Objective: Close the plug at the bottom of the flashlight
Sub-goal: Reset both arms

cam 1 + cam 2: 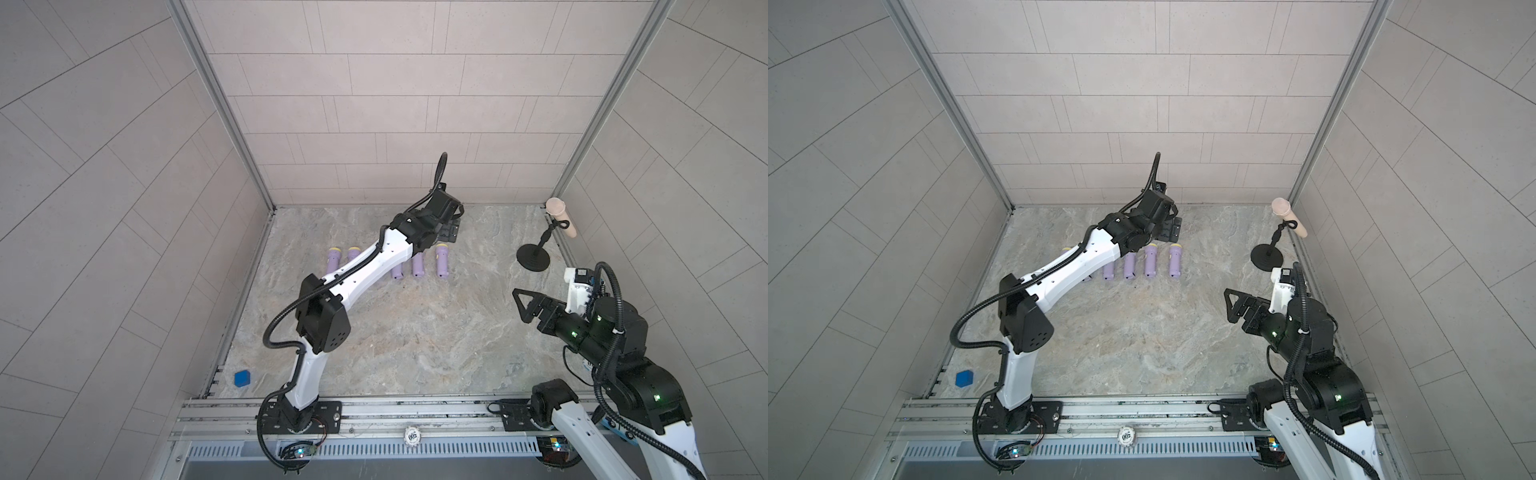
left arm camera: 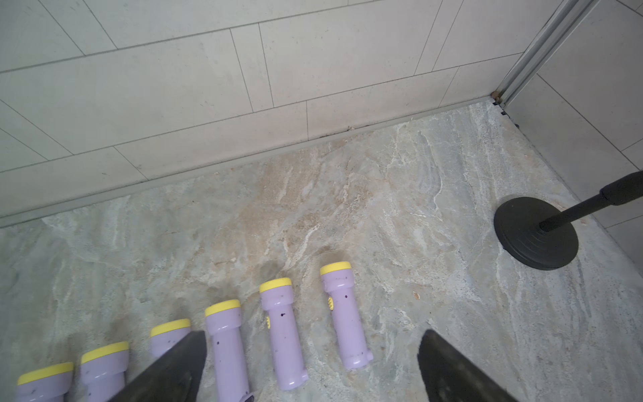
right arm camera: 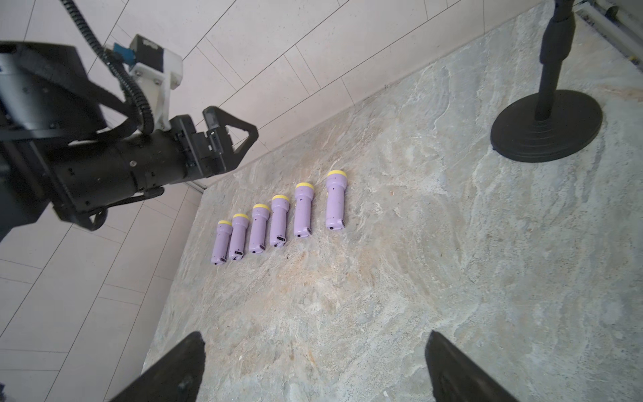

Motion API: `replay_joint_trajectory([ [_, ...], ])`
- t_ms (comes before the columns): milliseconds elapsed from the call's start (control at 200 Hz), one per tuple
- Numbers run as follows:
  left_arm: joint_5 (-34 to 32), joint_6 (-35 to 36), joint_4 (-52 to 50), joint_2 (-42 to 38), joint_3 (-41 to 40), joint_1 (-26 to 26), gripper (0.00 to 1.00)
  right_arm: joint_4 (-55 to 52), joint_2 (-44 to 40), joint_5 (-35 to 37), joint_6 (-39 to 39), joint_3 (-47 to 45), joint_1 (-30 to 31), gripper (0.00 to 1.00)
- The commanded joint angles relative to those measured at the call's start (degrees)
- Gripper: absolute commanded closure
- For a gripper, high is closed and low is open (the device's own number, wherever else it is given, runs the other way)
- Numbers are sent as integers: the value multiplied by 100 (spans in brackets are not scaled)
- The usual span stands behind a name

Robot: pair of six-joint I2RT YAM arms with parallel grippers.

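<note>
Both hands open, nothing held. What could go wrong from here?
Six lilac plastic flashlights with yellow heads lie close together; the open left hand may knock neighbours, and round bodies could roll.
The white left forearm hides part of the row in both top views.
The right hand sits near the black round-based stand; a swing could clip it.

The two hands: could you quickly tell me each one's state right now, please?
Left hand: open, holding nothing.
Right hand: open, holding nothing.
</note>
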Motion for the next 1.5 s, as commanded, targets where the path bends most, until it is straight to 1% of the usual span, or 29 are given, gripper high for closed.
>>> replay_joint_trajectory([
  [0,-282,344,689,-637,-791,39,0,55,321,373,-146,184,23,0],
  [90,-331,339,842,-1093,-1471,103,0,68,584,656,-110,302,23,0],
  [210,-447,272,1288,-1950,-2570,219,0,360,834,1160,-70,269,38,0],
  [290,-631,249,1558,-2528,-3249,250,0,583,1038,1362,-122,287,35,0],
  [340,-800,219,1730,-2882,-3696,250,0,758,1117,1548,-17,261,29,0],
  [445,-1212,249,2100,-3588,-4612,284,0,1412,1261,2279,-159,-32,42,0],
  [510,-1410,196,2134,-4038,-5022,414,0,1649,1421,2609,-302,-73,42,0],
  [620,-1476,-26,2005,-4809,-5714,757,0,1818,1817,2925,-417,-17,47,0],
  [715,-1574,-28,2107,-5417,-6293,1005,0,1870,2142,3237,-568,102,47,0],
  [790,-1740,-8,2146,-5751,-6640,1121,0,2033,2315,3454,-709,126,53,0],
  [971,-2094,99,2544,-6101,-7218,1188,0,2818,2941,4241,-1495,-93,42,0],
  [1051,-2103,-3,2498,-6122,-7269,1290,0,3031,3292,4584,-1723,-142,38,0],
  [1116,-2090,-76,2409,-6168,-7253,1310,0,3610,3487,4742,-2171,-400,44,0],
  [1191,-2081,-44,2409,-6229,-7297,1314,0,4044,3673,4958,-2546,-661,5,0],
  [1276,-2216,38,2433,-6301,-7351,1311,0,4772,3743,4932,-3116,-1130,-6,0],
  [1326,-2178,70,2488,-6328,-7408,1303,0,5353,3765,4843,-3493,-1518,-6,0],
  [1331,-2177,76,2497,-6328,-7410,1299,0,5396,3776,4813,-3630,-1602,-2,0],
  [1361,-2180,91,2520,-6309,-7423,1304,0,5626,3832,4808,-3753,-1738,-14,0],
  [1421,-2220,91,2508,-6279,-7414,1303,0,5815,3959,4840,-3688,-1793,-39,0],
  [1446,-2224,95,2510,-6288,-7415,1304,0,5914,3991,4821,-3616,-1953,-56,0],
  [1496,-2230,99,2518,-6292,-7431,1304,0,6113,4061,4634,-3516,-2014,-69,0],
])
